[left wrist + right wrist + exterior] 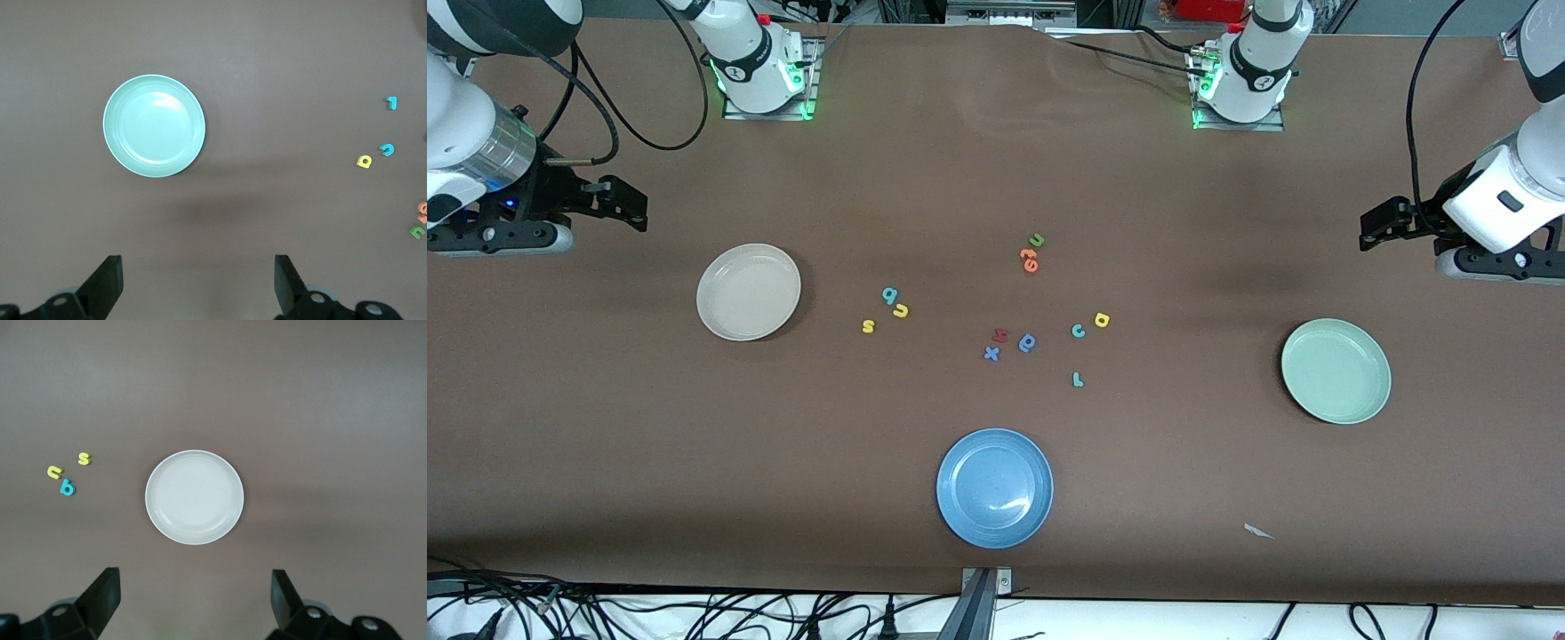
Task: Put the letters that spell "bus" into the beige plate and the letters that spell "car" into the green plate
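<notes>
Loose foam letters (pixel 1028 342) lie mid-tabletop (pixel 996 178) between the beige plate (pixel 749 292) and green plate (pixel 1336 371), with the blue plate (pixel 994 488) nearest the camera.

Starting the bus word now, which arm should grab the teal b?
Right. Its open gripper hangs at the beige plate's end, and the teal b lies near that plate.

Both arms wait raised: left gripper (pixel 1371 229) at three o'clock, right gripper (pixel 633 206) at nine, jaws spread wide, empty.
</notes>
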Controlling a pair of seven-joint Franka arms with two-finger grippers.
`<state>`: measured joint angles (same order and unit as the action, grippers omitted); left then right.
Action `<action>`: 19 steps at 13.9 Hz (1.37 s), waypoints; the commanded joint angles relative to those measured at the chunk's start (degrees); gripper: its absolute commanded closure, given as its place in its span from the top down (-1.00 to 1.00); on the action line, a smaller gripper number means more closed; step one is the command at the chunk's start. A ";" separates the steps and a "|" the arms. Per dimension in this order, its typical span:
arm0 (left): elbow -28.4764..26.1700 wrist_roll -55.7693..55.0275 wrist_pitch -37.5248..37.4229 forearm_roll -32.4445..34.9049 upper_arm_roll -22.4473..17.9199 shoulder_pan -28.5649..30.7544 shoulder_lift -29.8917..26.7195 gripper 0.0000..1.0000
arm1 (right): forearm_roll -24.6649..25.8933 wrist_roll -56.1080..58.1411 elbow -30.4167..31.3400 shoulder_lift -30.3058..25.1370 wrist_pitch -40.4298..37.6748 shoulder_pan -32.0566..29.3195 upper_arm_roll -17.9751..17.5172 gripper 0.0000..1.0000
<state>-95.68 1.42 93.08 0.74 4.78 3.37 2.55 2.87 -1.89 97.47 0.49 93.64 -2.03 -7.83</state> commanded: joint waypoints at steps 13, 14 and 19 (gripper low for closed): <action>0.93 0.95 -1.23 1.90 0.49 0.32 -0.27 1.00 | -3.40 2.32 -1.05 0.57 -3.12 -0.52 0.27 1.00; 0.93 0.95 -1.23 1.90 0.49 0.32 -0.27 1.00 | -3.49 2.24 -1.05 0.48 -3.12 -0.52 0.27 1.00; 0.93 0.95 -1.23 1.90 0.49 0.32 -0.27 1.00 | -3.75 2.24 -1.05 0.48 -3.82 -0.44 0.27 1.00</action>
<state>-95.67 1.42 93.08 0.74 4.78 3.37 2.55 0.17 -0.92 97.47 0.56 91.25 -2.03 -7.46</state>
